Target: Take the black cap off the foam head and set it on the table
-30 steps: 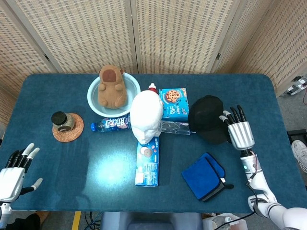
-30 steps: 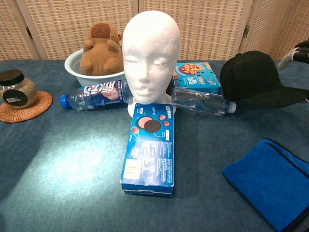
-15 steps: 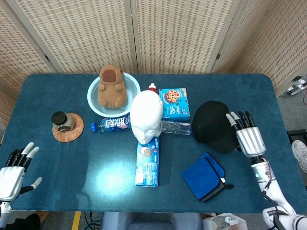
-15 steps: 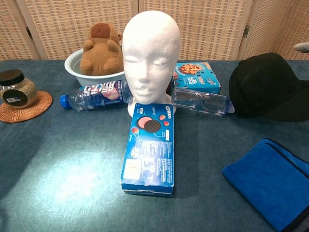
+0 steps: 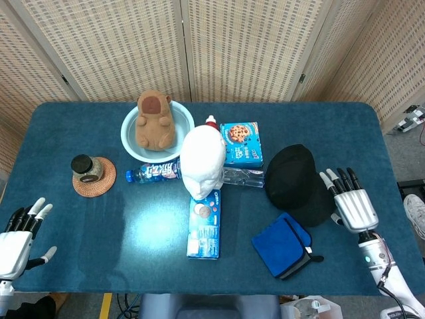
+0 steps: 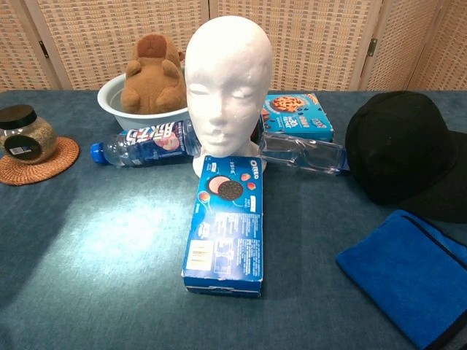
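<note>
The black cap (image 5: pixel 297 183) lies on the blue table (image 5: pixel 99 226), to the right of the bare white foam head (image 5: pixel 202 161). In the chest view the cap (image 6: pixel 405 153) rests flat, its brim pointing to the front right, with the foam head (image 6: pixel 228 80) standing upright at centre. My right hand (image 5: pixel 352 207) is just right of the cap's brim with its fingers straight and spread, holding nothing; whether it touches the brim I cannot tell. My left hand (image 5: pixel 16 239) hovers open at the table's front left corner. Neither hand shows in the chest view.
An Oreo box (image 5: pixel 204 223) lies in front of the foam head, and a folded blue cloth (image 5: pixel 282 244) sits just below the cap. Two bottles (image 5: pixel 153 172) flank the head's base. Behind are a cookie box (image 5: pixel 240 143), a bowl (image 5: pixel 130 129) with a plush toy, and a jar (image 5: pixel 82 167) on a coaster.
My right hand has drawn back toward the table's front right. The cap has shifted with it to the right and front and now lies flat.
</note>
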{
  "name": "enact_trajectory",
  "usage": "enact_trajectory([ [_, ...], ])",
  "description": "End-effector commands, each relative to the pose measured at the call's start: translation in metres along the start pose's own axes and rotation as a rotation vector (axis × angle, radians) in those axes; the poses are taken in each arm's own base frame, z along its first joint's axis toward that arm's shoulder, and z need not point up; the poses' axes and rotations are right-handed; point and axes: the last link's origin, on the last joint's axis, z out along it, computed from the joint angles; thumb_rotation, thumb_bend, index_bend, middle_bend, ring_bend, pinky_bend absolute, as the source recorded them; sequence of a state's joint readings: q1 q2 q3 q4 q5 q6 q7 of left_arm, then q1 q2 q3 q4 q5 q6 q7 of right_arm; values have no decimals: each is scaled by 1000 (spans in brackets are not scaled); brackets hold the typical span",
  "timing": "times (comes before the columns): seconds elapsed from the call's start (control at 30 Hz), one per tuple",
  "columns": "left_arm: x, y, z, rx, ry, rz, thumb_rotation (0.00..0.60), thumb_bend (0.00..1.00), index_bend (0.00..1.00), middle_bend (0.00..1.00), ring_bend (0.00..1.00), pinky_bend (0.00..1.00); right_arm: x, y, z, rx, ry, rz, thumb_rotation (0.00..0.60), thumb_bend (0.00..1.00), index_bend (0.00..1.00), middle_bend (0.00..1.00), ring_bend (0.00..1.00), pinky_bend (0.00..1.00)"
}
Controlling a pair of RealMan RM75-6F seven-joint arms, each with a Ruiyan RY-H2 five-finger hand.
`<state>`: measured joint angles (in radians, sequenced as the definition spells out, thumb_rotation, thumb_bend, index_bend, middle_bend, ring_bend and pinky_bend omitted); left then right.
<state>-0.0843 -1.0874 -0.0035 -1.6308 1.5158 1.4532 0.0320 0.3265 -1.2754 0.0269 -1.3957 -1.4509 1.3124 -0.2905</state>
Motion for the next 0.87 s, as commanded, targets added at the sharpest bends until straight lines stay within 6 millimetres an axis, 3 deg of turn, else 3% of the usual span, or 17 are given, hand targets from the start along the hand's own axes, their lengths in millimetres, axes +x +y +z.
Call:
enact_trajectory([
  [0.03, 0, 0, 0, -1, 0, -1, 600, 201, 16, 0, 5, 0, 2, 4, -9, 3, -13, 7, 600, 0, 0, 0, 0, 0],
  [0.57, 1, 2, 1, -11, 8, -4, 600, 201, 16, 0, 5, 0, 19, 37, -62, -157, 43, 41, 600, 0, 0, 11, 0, 0],
  [0.87, 2, 1, 1, -6, 17, -4, 600, 201, 16, 0, 5, 0, 38, 50, -92, -199, 46, 121, 600, 0, 0, 139, 59, 115],
])
